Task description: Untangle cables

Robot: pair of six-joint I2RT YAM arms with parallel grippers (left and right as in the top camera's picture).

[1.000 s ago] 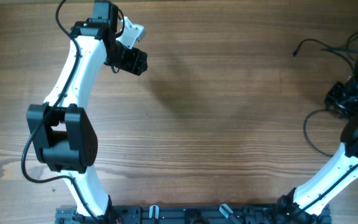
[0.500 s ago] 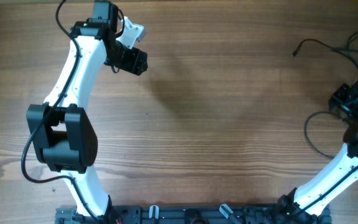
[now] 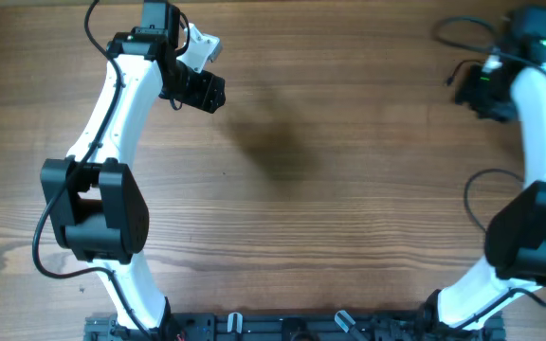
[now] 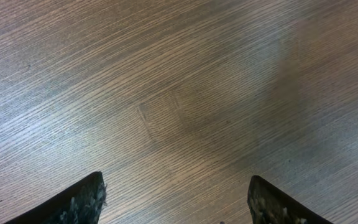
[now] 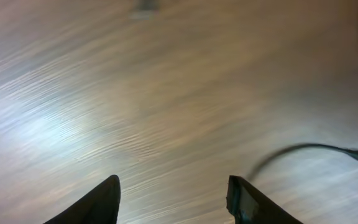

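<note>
**Both grippers released, cables at upper right**

Surface is a wood-grain table (image 3: 349, 189) with a matte finish. The left gripper (image 3: 207, 92) sits upper left in the overhead. Its wrist view shows two dark wedge-shaped fingers (image 4: 82, 202) spread wide over bare wood, nothing between them. The cables (image 3: 455, 69) are thin black flexible strands in the upper right corner, plus one curved loop (image 3: 466, 201) lower down at the right edge. The right gripper (image 3: 472, 87) is just beside the upper strands. Its wrist view is blurred: jaws apart and empty. One thin strand (image 5: 303, 148) with a small plug end arcs across lower right, clear of the fingers.
</note>
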